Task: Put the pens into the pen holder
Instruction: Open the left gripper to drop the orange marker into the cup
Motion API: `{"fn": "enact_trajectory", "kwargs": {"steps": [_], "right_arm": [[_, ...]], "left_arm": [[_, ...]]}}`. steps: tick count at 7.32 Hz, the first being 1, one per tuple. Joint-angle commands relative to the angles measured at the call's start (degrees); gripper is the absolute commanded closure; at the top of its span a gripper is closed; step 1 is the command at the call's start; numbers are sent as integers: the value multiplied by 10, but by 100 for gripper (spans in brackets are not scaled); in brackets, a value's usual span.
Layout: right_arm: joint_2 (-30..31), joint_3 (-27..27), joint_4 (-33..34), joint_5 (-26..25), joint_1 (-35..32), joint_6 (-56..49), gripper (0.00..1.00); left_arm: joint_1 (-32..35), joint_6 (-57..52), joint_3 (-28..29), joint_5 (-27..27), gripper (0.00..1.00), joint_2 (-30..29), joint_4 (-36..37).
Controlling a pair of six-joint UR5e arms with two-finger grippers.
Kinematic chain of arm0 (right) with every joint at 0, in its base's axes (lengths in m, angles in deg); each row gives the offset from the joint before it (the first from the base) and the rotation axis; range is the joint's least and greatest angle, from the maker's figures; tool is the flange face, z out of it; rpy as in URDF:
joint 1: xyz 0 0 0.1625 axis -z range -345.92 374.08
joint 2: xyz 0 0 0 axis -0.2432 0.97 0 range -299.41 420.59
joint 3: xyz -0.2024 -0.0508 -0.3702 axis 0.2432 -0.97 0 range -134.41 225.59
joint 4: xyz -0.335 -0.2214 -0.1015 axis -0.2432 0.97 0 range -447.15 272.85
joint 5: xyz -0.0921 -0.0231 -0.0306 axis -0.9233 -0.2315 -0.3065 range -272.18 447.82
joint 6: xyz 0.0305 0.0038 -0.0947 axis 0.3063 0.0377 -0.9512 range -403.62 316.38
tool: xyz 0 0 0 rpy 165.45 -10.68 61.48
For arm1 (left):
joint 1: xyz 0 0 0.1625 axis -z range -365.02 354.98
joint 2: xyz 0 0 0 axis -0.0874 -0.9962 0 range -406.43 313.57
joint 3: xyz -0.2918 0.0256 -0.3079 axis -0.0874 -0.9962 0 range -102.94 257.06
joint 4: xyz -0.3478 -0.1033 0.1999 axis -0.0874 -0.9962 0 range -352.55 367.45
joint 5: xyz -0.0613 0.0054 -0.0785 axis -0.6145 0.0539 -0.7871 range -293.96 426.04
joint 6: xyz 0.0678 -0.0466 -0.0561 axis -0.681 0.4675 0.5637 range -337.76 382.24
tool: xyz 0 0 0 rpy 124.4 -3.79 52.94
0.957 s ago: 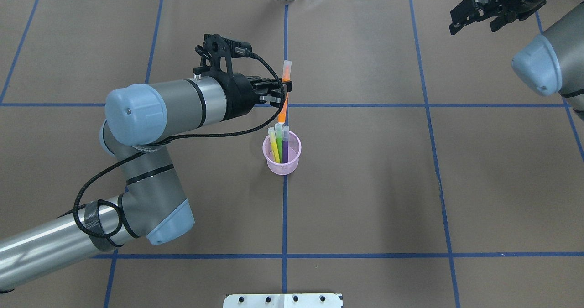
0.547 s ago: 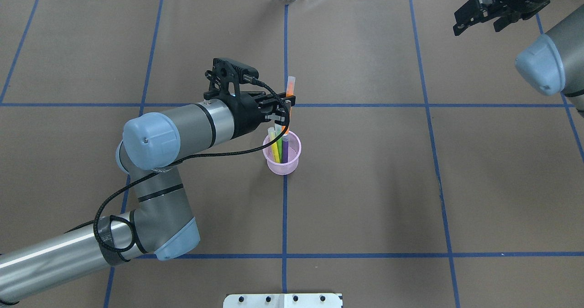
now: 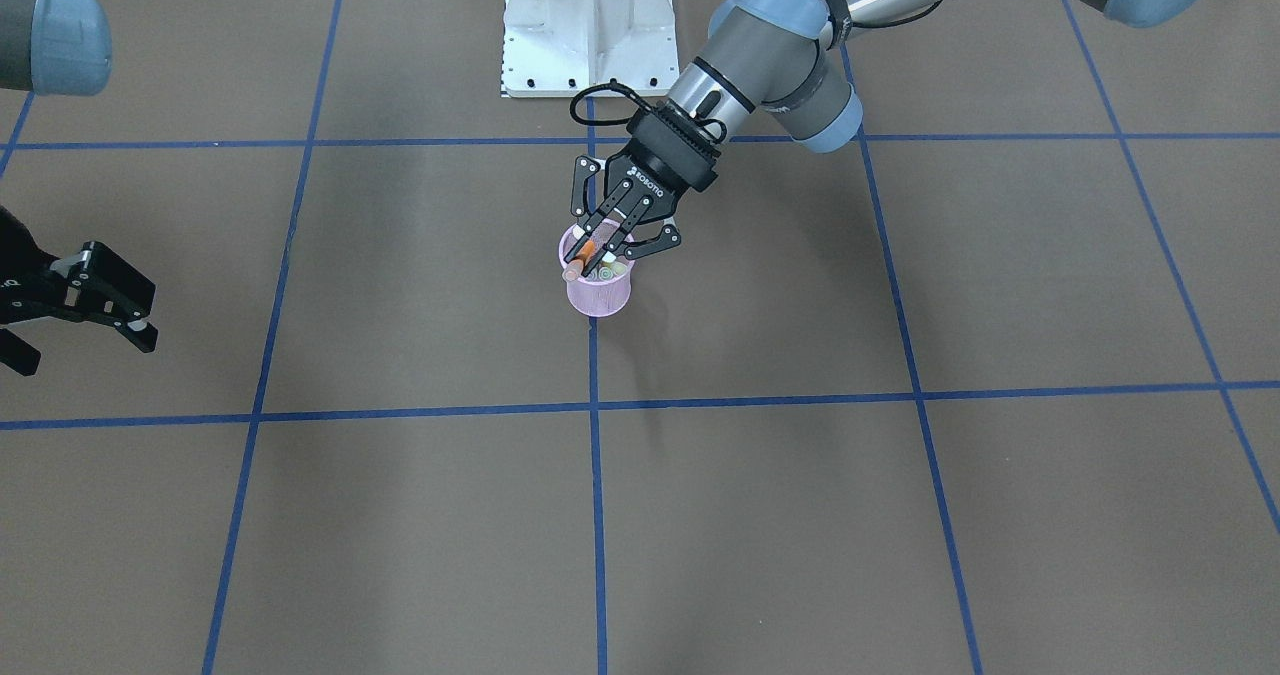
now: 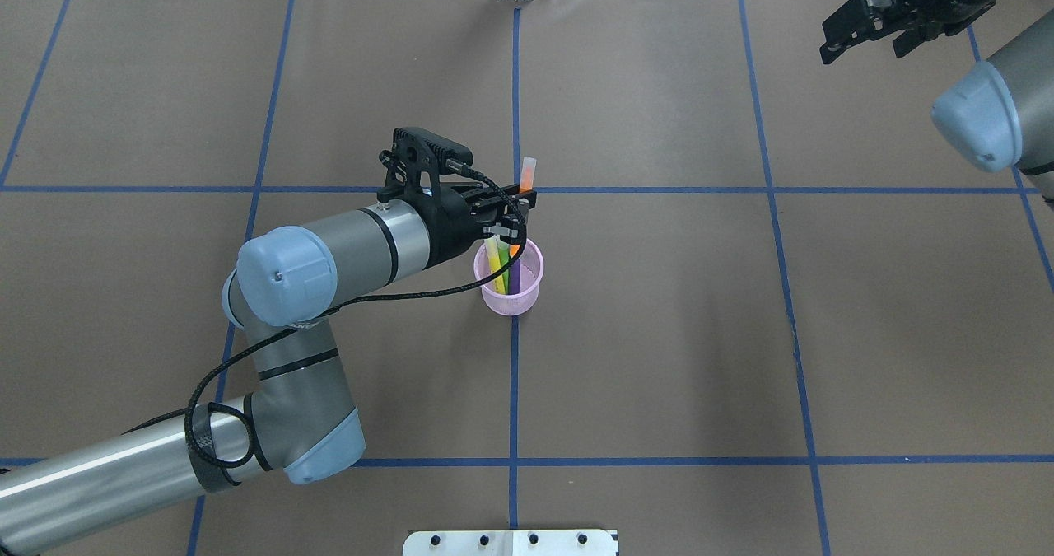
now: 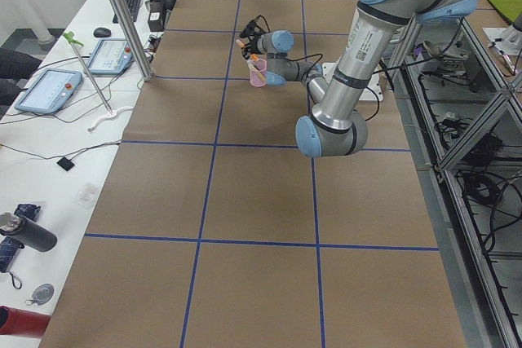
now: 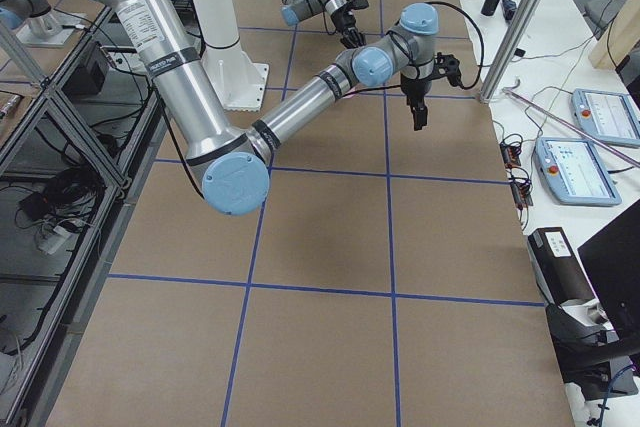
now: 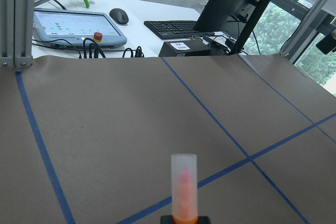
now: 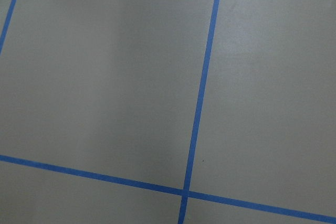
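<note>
The pink mesh pen holder (image 4: pixel 512 301) stands at the table's middle, also in the front view (image 3: pixel 598 298). Yellow (image 4: pixel 493 258), green (image 4: pixel 503 273) and purple (image 4: pixel 515 279) pens stand in it. My left gripper (image 4: pixel 516 215) is shut on the orange pen (image 4: pixel 526 173), just above the holder's far rim. The pen is tilted, its pale cap up and away, its lower end inside the rim. The left wrist view shows its cap (image 7: pixel 184 182). My right gripper (image 4: pixel 860 45) is open and empty at the far right corner, at the left edge in the front view (image 3: pixel 90 340).
The white robot base (image 3: pixel 587 25) sits at the near table edge in front of the holder. Blue tape lines (image 4: pixel 514 391) grid the brown table cover. Tablets and cables (image 5: pixel 49 87) lie on the bench past the far edge.
My left gripper has moved down and toward the holder with the orange pen, whose lower end went from above the cup to inside its rim. The right gripper drifted slightly outward.
</note>
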Motion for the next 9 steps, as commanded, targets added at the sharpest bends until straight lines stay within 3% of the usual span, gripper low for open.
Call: {"fn": "enact_trajectory", "kwargs": {"steps": [1, 3, 5, 7, 9], "right_arm": [[0, 0, 0, 1, -3, -1, 0], [0, -2, 3, 2, -14, -21, 0], [2, -15, 4, 16, -34, -60, 0], [8, -42, 5, 35, -62, -121, 0], [26, -82, 5, 47, -102, -207, 0]], "left_arm": [[-3, 8, 0, 0, 0, 0, -1], [-1, 7, -8, -4, 0, 6, 1], [12, 2, -43, -30, 1, 56, 22], [97, 1, -113, -160, 1, 117, 134], [198, -12, -166, -288, 1, 141, 293]]}}
